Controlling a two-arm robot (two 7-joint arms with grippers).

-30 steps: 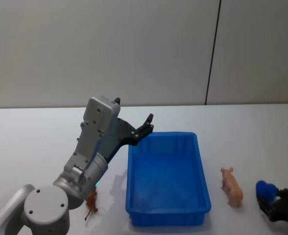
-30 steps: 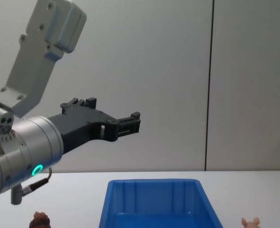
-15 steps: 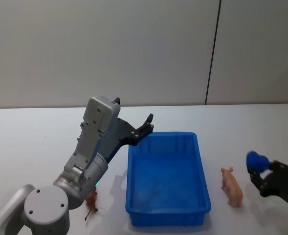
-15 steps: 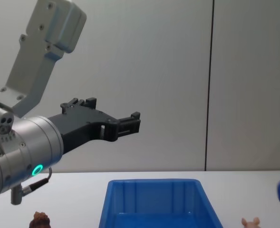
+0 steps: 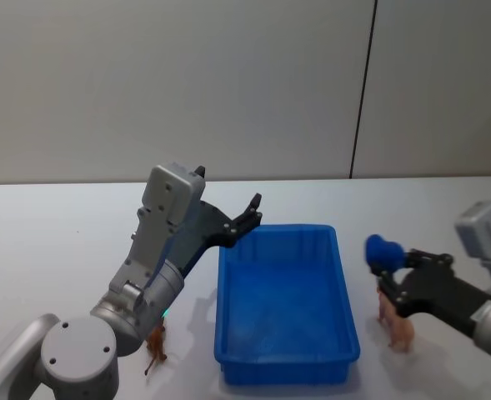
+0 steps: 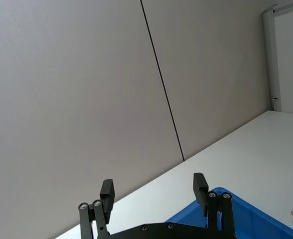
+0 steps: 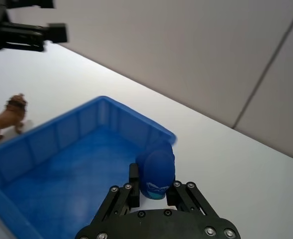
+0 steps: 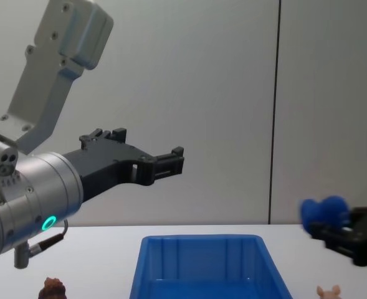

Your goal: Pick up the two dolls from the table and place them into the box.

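- Grey matte wall panels [image 5: 187, 83] close the room behind, smooth and bare, with one thin dark vertical seam [image 5: 362, 92] between them.
- Below them runs a white table [image 5: 53, 225], flat, with a dull sheen; its far edge meets the wall.
- Silver-grey left arm [image 5: 157, 258], round-jointed with a boxy housing, rises from the table's near left corner; a green ring glows on its wrist.
- At mid-table stands the box [image 5: 283, 368], a bright blue rectangular plastic bin with a rounded rim, ribbed inner walls and a fine-grained floor.
- Black left gripper [image 6: 153, 184] hangs in the air above the box's far left corner, its fingers spread wide with nothing between them.
- Black right gripper [image 5: 387, 268] is off the table just beside the box's right rim, its fingers pinched on the blue doll [image 7: 156, 172], smooth, glossy and round-lobed.
- A pale pink pig figure [image 5: 400, 335] stands on the table under that gripper, toward the near edge.
- Smallest is the brown doll [image 7: 8, 115], a lumpy four-legged figure, upright on the table just beside the box's near left corner.
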